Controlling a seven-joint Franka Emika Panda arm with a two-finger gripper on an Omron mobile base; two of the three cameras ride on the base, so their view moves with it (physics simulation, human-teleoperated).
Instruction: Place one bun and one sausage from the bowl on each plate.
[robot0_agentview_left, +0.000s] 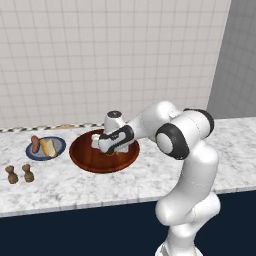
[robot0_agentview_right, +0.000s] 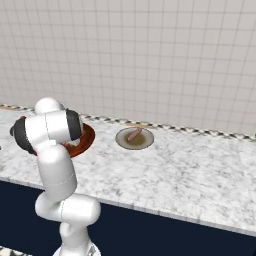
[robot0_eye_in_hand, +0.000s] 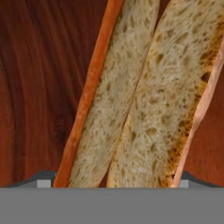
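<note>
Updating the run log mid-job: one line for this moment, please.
gripper: open, low in bowl over bun | blue plate: bun and sausage on it | tan plate: sausage, no bun

Split bun (robot0_eye_in_hand: 140, 100) lying cut-side up in the wooden bowl (robot0_agentview_left: 82, 156). Blue-grey plate (robot0_agentview_left: 60, 145) already filled (bun, sausage); beige plate (robot0_agentview_right: 145, 142) with one sausage (robot0_agentview_right: 134, 134).

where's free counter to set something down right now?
Open marble right of the bowl, running toward the grey wall, and right of the beige plate with its sausage. A front strip lies bare before the bowl. Crowded on the left: the blue plate with bun and sausage, the shakers in front, and the gripper over the bowl.
</note>
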